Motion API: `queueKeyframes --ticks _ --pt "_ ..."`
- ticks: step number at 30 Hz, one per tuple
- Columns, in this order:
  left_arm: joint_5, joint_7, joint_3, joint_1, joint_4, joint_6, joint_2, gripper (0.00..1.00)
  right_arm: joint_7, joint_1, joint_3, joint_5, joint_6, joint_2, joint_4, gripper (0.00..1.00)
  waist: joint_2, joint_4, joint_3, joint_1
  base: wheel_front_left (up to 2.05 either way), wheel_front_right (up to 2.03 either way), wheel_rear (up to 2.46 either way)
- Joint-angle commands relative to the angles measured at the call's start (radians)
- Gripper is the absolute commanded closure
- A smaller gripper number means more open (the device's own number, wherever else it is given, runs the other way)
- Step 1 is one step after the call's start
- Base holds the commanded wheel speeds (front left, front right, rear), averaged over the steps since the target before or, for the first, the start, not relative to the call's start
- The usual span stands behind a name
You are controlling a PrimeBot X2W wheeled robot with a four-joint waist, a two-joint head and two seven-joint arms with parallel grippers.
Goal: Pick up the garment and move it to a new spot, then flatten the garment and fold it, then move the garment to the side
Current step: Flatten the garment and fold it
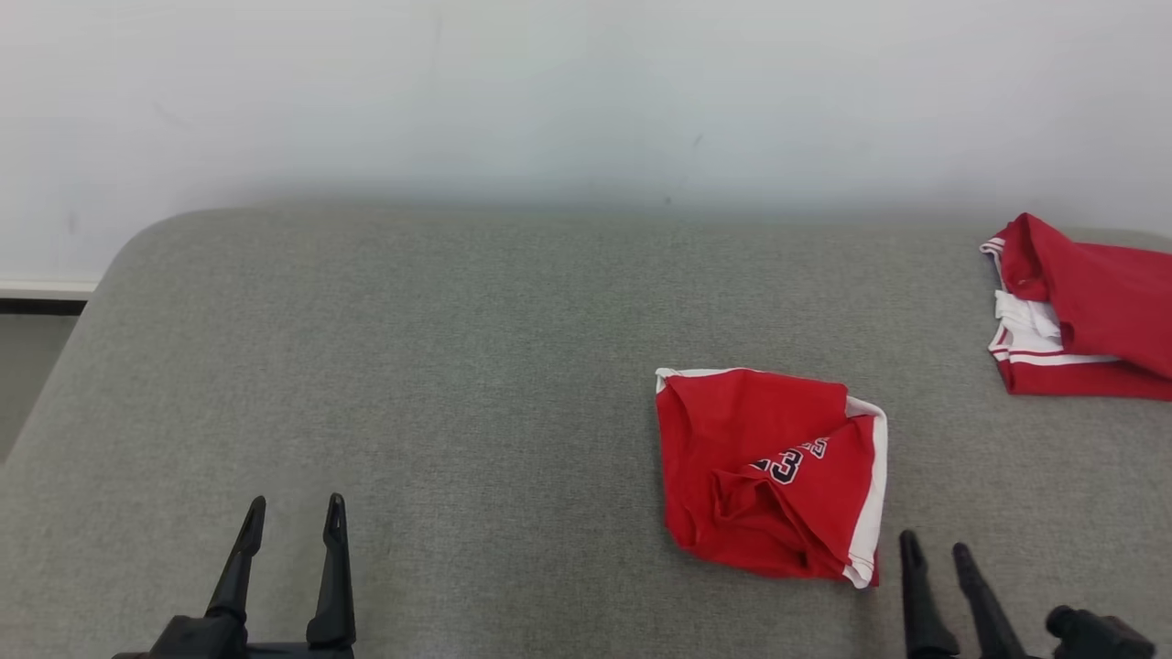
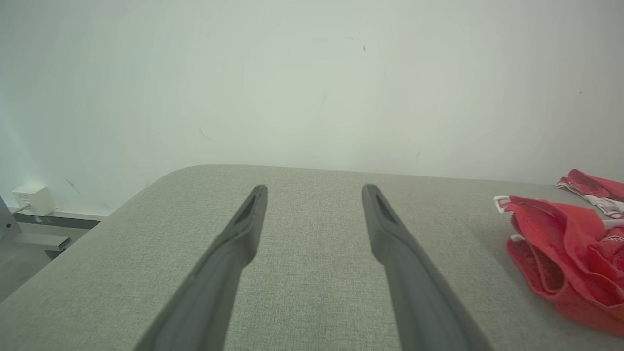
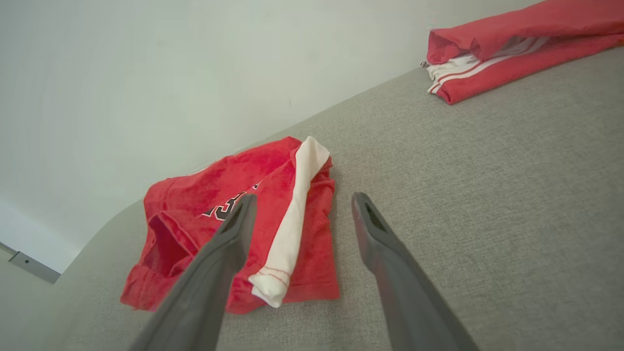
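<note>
Grey table [image 1: 458, 320], one crumpled garment [image 1: 769, 471], one folded garment [image 1: 1090, 311], two spread claws [image 1: 296, 501] [image 1: 935, 542]

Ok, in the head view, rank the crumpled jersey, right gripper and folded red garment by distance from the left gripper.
1. Crumpled jersey, centre-right.
2. Right gripper, lower right.
3. Folded red garment, far right, at the back.

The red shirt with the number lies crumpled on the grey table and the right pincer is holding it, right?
Not quite. The red shirt lies crumpled on the grey table, but the right pincer is not holding it: the head view shows it open and empty, just beside the shirt.
</note>
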Motion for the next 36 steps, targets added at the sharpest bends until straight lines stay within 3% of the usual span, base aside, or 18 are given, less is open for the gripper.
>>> queueKeyframes --ticks 1,7,8,9,10,12,16,27,36 --pt "0.000 -0.003 0.002 -0.002 0.001 -0.006 -0.001 0.00 0.000 -0.014 0.009 0.007 -0.003 0.001 0.021 0.00 0.0000 0.011 0.006 0.0000 0.00 0.00 0.00" --pt "-0.002 -0.003 -0.007 -0.012 0.011 -0.004 -0.001 0.00 -0.002 -0.072 0.067 0.039 -0.003 0.005 0.144 0.01 0.0000 0.039 0.013 0.0000 0.00 0.00 0.00" --pt "-0.002 -0.003 -0.009 -0.014 0.013 -0.004 -0.001 0.00 -0.002 -0.080 0.074 0.045 -0.003 0.006 0.161 0.10 0.0000 0.044 0.014 0.0000 0.00 0.00 0.00" --pt "-0.003 -0.003 -0.009 -0.015 0.015 -0.004 -0.001 0.00 -0.003 -0.090 0.085 0.050 -0.003 0.006 0.180 0.28 0.0000 0.047 0.015 0.0000 0.00 0.00 0.00" --pt "-0.004 -0.003 -0.010 -0.016 0.016 -0.004 -0.001 0.00 -0.003 -0.096 0.093 0.052 -0.003 0.004 0.200 0.60 0.0000 0.051 0.016 0.0000 0.00 0.00 0.00" --pt "-0.006 -0.003 -0.009 -0.017 0.018 -0.005 -0.001 0.00 -0.003 -0.113 0.107 0.061 -0.003 0.002 0.227 1.00 0.0000 0.057 0.017 0.0000 0.00 0.00 0.00" --pt "-0.009 -0.003 -0.006 -0.015 0.017 -0.005 -0.001 0.00 -0.005 -0.130 0.109 0.069 -0.003 -0.007 0.224 1.00 0.0000 0.060 0.017 0.0000 0.00 0.00 0.00" --pt "-0.017 -0.003 -0.019 -0.019 0.017 0.000 -0.001 0.00 -0.005 -0.180 0.124 0.037 -0.003 -0.027 0.072 1.00 0.0000 0.051 0.020 0.0000 0.00 0.00 0.00" --pt "-0.026 -0.003 -0.058 -0.045 0.028 0.002 -0.001 0.00 0.005 -0.330 0.175 0.034 -0.003 -0.052 0.170 1.00 0.0000 0.092 0.035 0.0000 0.00 0.00 0.00"
